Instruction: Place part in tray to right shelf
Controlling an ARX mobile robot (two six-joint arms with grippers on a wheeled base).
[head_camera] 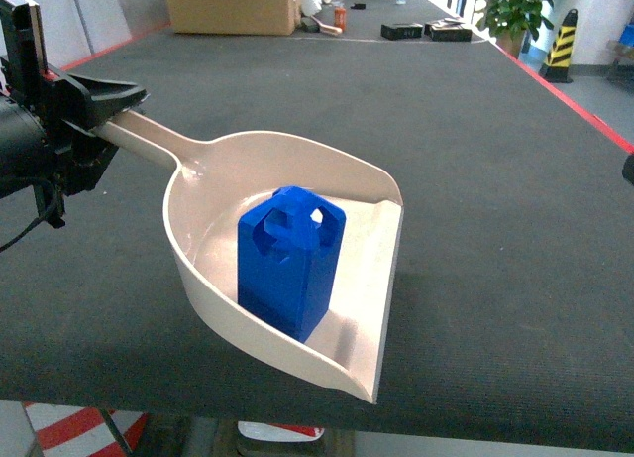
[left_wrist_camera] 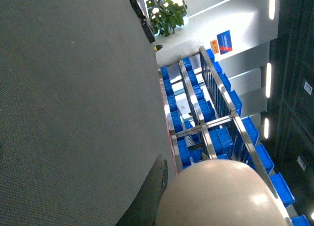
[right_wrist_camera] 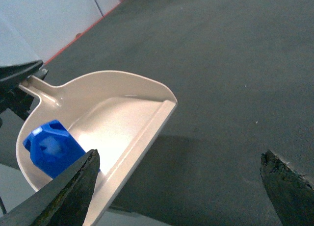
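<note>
A wide dark table (head_camera: 475, 130) with a felt-like top fills the head view, its right edge lined in red. At its far edge sit a cardboard box (head_camera: 230, 6) towards the left corner and some small black items (head_camera: 426, 29) further right; a potted plant (head_camera: 515, 6) and a yellow-and-black striped cone (head_camera: 562, 46) stand beyond the far right corner.

In the left wrist view a steel rack (left_wrist_camera: 211, 123) loaded with blue crates (left_wrist_camera: 223, 140) stands past the table's edge.

The beige tray (head_camera: 213, 229) is near the table's front edge, left of the middle, with its flat lip turned to the right and its handle pointing to the far left. The left gripper (head_camera: 94, 105) is clamped on the end of that handle at the table's left edge. The tray is held well above the surface.

The blue part (head_camera: 289, 262) stands upright inside the tray, against its curved back wall, its pierced top upward.

The right gripper (right_wrist_camera: 179, 184) hangs near the tray's lip with its two dark fingers (right_wrist_camera: 66, 189) spread wide apart, gripping nothing.
</note>
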